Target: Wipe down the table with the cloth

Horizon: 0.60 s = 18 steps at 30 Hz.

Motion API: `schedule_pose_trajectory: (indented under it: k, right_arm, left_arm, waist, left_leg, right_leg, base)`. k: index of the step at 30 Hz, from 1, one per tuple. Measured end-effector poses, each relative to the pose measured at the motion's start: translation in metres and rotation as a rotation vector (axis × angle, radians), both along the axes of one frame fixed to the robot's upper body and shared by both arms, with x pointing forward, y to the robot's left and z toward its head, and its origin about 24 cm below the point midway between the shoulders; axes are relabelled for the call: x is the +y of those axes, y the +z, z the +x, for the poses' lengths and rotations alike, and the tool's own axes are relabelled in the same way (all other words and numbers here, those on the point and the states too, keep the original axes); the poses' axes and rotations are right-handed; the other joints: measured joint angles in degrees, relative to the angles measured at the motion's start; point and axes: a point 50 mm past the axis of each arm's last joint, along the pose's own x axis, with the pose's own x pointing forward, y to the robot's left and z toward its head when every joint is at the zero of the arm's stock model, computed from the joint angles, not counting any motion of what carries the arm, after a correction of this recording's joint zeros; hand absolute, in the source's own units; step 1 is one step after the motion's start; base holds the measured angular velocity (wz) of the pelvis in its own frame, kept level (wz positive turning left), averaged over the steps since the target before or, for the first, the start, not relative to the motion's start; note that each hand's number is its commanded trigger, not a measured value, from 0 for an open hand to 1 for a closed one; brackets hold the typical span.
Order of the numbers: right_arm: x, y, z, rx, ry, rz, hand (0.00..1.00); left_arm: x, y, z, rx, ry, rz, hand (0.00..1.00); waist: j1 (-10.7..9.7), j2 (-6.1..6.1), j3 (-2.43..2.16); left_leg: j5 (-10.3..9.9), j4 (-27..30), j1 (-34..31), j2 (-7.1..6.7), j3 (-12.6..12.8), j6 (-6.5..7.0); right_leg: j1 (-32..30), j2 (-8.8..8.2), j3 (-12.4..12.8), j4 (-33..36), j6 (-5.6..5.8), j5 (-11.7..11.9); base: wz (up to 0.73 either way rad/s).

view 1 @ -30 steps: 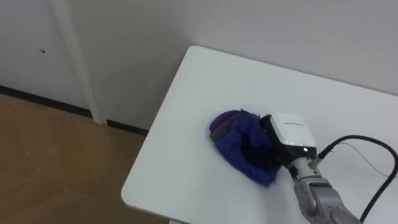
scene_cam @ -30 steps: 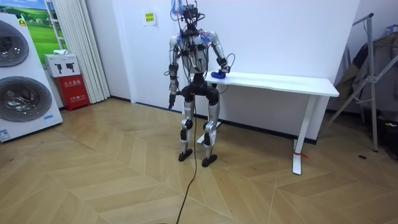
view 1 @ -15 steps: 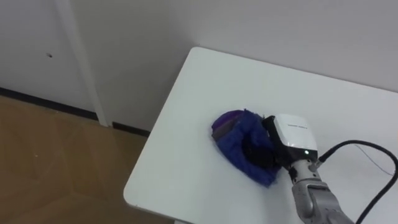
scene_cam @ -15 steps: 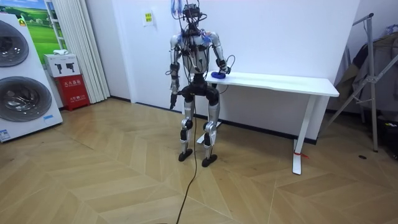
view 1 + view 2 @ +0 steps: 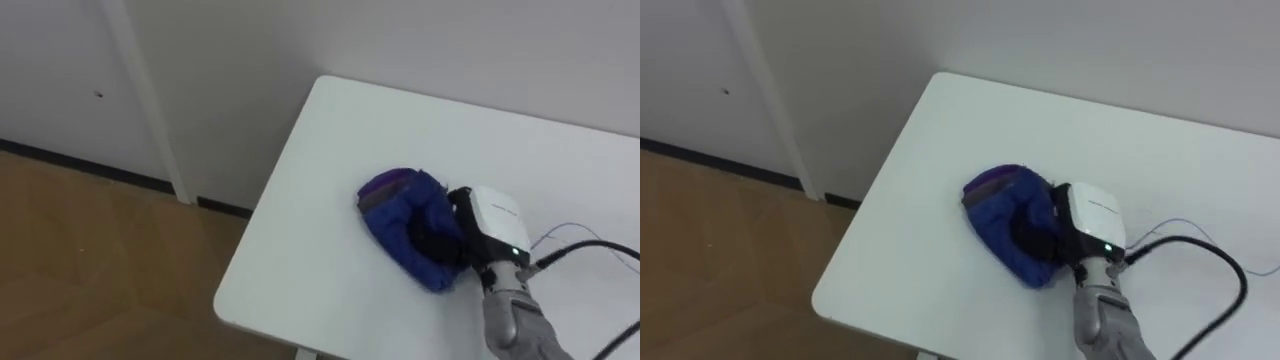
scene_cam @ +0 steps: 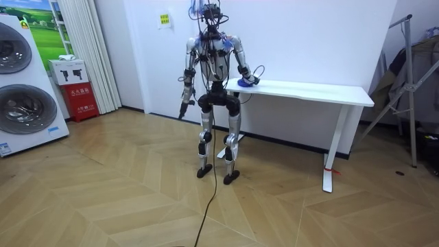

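- The robot stands at the end of a white table that lies toward the room view's right, facing the wall, with its right arm reaching out over the tabletop.
- Its right hand lies on a bunched blue cloth, the white back of the hand turned upward.
- The front of that hand is buried in the folds of the cloth, so it cannot be told whether it is spread flat or clenched round the fabric.
- The cloth sits on the tabletop near the table's left end, closer to the front edge than to the wall, with a purplish fold showing on its far side.
- The cloth touches the table and lies just left of the hand's white casing.
- The left hand hangs at the robot's side on the room view's left, away from the table; its state cannot be made out.
- A wooden floor lies below the table's left end.
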Motion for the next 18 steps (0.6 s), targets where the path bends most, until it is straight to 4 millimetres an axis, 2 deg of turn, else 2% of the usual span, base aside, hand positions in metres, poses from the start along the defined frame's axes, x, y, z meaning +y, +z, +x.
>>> schedule_pose_trajectory:
  k: [2,3,5,8,11,14,18]
  right_arm:
    - [-0.025,-0.002,-0.010,0.006,-0.080,-0.014,1.00]
    - [-0.031,-0.003,-0.013,0.009,-0.106,-0.013,1.00]
    - [-0.056,-0.008,-0.027,0.031,-0.232,-0.013,1.00]
    - [-0.079,-0.014,-0.045,0.081,-0.341,-0.022,1.00]
    - [-0.093,-0.015,-0.059,0.107,-0.387,-0.049,1.00]
    - [-0.106,-0.015,-0.075,0.123,-0.447,-0.064,1.00]
    - [-0.109,-0.014,-0.076,0.128,-0.469,-0.062,1.00]
  left_arm:
    - [0.007,0.002,-0.008,0.014,0.041,0.023,0.00]
    - [0.009,0.003,-0.009,0.012,0.055,0.028,0.00]
    - [0.017,0.006,-0.011,0.004,0.086,0.056,0.00]
    - [0.021,0.008,-0.012,0.000,0.092,0.071,0.00]
    - [0.020,0.008,-0.010,-0.009,0.090,0.071,0.00]
    - [0.020,0.009,-0.007,-0.021,0.087,0.073,0.00]
    - [0.019,0.008,-0.007,-0.019,0.081,0.067,0.00]
  waist:
    - [-0.25,-0.22,-0.20]
    - [-0.42,-0.35,-0.28]
    - [-0.83,-1.18,-0.78]
    - [-2.12,-2.06,-1.24]
    - [-3.23,-2.37,-1.28]
    - [-3.38,-2.38,-1.29]
    - [-3.15,-2.38,-1.23]
  left_leg:
    - [0.16,-0.03,-0.15,-0.31,0.00,0.28]
    - [0.16,0.02,-0.19,-0.39,-0.03,0.33]
    - [0.22,0.11,-0.28,-0.62,-0.15,0.46]
    - [0.23,0.34,0.05,-0.77,-0.73,0.56]
    - [0.14,0.71,0.19,-0.87,-1.45,0.64]
    - [0.12,0.87,0.53,-0.87,-1.58,0.64]
    - [0.14,1.05,0.65,-0.86,-1.55,0.60]
  right_leg:
    - [-0.08,-0.34,-0.01,-0.05,0.22,0.13]
    - [-0.04,-0.42,-0.07,-0.08,0.25,0.13]
    - [0.02,-0.64,-0.20,-0.05,0.48,0.10]
    - [0.76,-0.71,-0.83,0.01,0.57,0.16]
    - [1.40,-0.72,-1.29,0.00,0.60,0.18]
    - [1.82,-0.71,-1.19,0.04,0.60,0.18]
    - [1.94,-0.70,-1.07,0.24,0.60,0.18]
  base:
    - [0.02]
    - [0.08]
    - [0.07]
    - [0.12]
    - [0.12]
    - [0.03]
    - [-0.01]
